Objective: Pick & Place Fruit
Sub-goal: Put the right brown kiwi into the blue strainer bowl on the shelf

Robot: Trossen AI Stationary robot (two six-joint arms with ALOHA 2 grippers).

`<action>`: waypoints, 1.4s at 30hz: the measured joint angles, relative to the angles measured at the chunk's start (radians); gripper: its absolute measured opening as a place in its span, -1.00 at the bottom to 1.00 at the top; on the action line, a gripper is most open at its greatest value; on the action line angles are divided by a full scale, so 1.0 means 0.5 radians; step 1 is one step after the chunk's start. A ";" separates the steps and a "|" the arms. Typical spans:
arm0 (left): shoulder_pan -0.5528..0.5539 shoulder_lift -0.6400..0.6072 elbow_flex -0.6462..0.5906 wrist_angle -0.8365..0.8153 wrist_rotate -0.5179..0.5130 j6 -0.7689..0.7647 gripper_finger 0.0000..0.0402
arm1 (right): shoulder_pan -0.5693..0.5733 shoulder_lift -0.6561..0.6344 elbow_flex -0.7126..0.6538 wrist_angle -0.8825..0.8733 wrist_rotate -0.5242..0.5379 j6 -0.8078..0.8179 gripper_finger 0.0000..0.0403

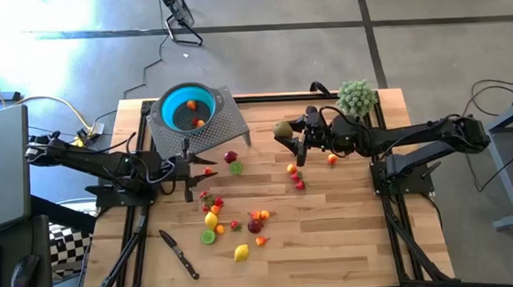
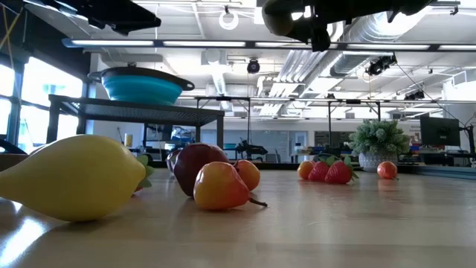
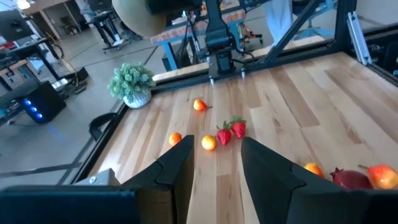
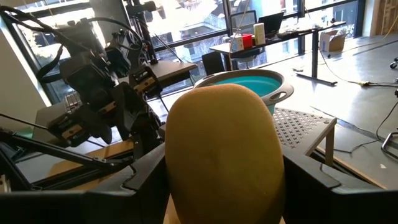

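The teal bowl is sitting on a perforated metal stand at the table's back left, with three small fruits already inside it; every place below is given from that bowl. Just in front of the bowl, the left gripper is hanging above the wood with its fingers spread a little and nothing between them. Farther in front of the bowl, the loose fruit is lying scattered: a maroon apple and a lime slice nearest it, then a cluster of strawberries, oranges and a yellow lemon well out toward the table's near edge, beside a black-handled knife.

To the right of the bowl, the right gripper is pinching a tan-green pear and carrying it clear of the table, facing the bowl. More strawberries are lying beneath and past it, and a fuzzy plant ball is standing farthest from the bowl.

Judging the step as the carry to the bowl, the right arm should be keeping the pear high enough to clear the stand's raised edge and the bowl's rim, centring over the opening before releasing, and passing behind the left gripper, which is waiting close by.
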 joint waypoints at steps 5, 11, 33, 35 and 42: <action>0.000 0.008 0.001 0.006 -0.038 -0.039 -0.36 | 0.000 0.000 0.000 -0.001 0.000 -0.003 0.12; 0.002 0.092 0.002 0.031 -0.114 -0.070 -0.28 | 0.000 0.000 0.000 -0.001 0.001 -0.007 0.12; 0.001 0.336 0.004 0.719 -0.243 1.089 0.97 | 0.000 0.085 0.000 0.287 -0.329 0.151 0.12; 0.001 0.372 0.027 0.716 -0.260 1.140 0.98 | 0.000 0.149 0.000 0.421 -0.401 0.164 0.12; 0.002 0.557 0.184 0.720 -0.288 1.222 0.97 | 0.000 0.409 0.000 0.854 -0.574 0.339 0.12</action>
